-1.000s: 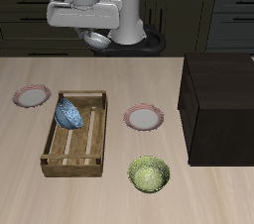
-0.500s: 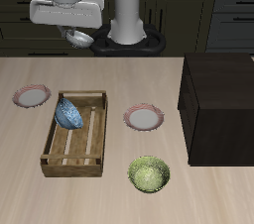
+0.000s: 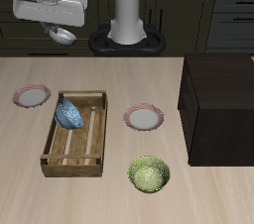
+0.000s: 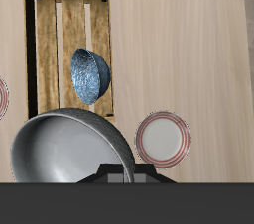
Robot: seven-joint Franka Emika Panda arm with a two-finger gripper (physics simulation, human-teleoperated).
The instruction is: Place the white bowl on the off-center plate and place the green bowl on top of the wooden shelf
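Observation:
My gripper (image 3: 60, 30) hangs high over the table's back edge, shut on the rim of the white bowl (image 3: 63, 38), which hangs tilted beneath it. In the wrist view the white bowl (image 4: 67, 151) fills the foreground, with the off-center plate (image 4: 162, 138) on the table beside it far below. That off-center plate (image 3: 32, 95) lies near the table's side edge, nearer the front than the gripper. The green bowl (image 3: 149, 173) sits upright near the front edge. The wooden shelf (image 3: 220, 104) stands dark and boxy at the far side, its top bare.
A light-wood slatted crate (image 3: 75, 134) holds a blue-patterned bowl (image 3: 69, 114) leaning on its side, also seen as the blue-patterned bowl (image 4: 89, 74) from the wrist. A second pink-rimmed plate (image 3: 145, 118) lies between crate and shelf. The robot base (image 3: 124, 40) stands at the back.
The gripper has carried the white bowl sideways along the table's back, away from the robot base and toward the side where the off-center plate lies. Nothing on the table moved.

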